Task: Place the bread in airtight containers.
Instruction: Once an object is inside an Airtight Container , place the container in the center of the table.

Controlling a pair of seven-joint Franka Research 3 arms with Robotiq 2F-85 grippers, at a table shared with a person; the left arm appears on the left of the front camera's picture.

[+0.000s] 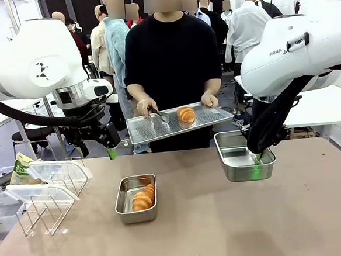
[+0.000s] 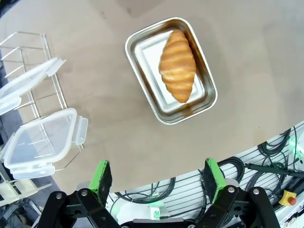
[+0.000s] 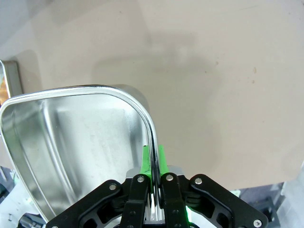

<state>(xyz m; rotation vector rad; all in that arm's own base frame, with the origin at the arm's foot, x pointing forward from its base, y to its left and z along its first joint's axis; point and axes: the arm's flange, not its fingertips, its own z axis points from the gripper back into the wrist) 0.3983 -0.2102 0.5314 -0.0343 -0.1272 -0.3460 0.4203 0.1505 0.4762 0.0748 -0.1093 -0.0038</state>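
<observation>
From the front, the left tool (image 1: 96, 149) is hanging above the counter's (image 1: 224, 229) far left, its green-padded fingers spread wide and holding nothing. The right tool (image 1: 258, 157) is clamping the right-hand rim of an empty container (image 1: 234, 158), which is being held well above the counter on the right. Nearer the middle, a second container (image 1: 122, 210) is resting on the counter with one roll (image 1: 143, 198) lying inside it. Across the counter a person is holding up a flat steel tray (image 1: 210, 116) carrying the other roll (image 1: 186, 114), with tongs (image 1: 159, 113) in one hand (image 1: 145, 105). On the left a wire rack (image 1: 45, 216) is propping up two clear lids (image 1: 56, 170), with a green-and-yellow bag (image 1: 21, 169) behind it.

Looking down from the left wrist, the left tool (image 2: 157, 183) is standing wide open over bare counter (image 2: 266, 61). The second container (image 2: 134, 40) is lying well ahead of it, the roll (image 2: 177, 65) resting lengthwise inside. The rack (image 2: 45, 57) and lids (image 2: 45, 140) are sitting off to the side.

From the right wrist, the right tool (image 3: 155, 161) is pinching its pads narrowly on the curved rim of the empty container (image 3: 71, 142), one pad inside the wall and one outside. The container's shiny inside is showing nothing in it, and the counter (image 3: 228, 71) is stretching beyond.
</observation>
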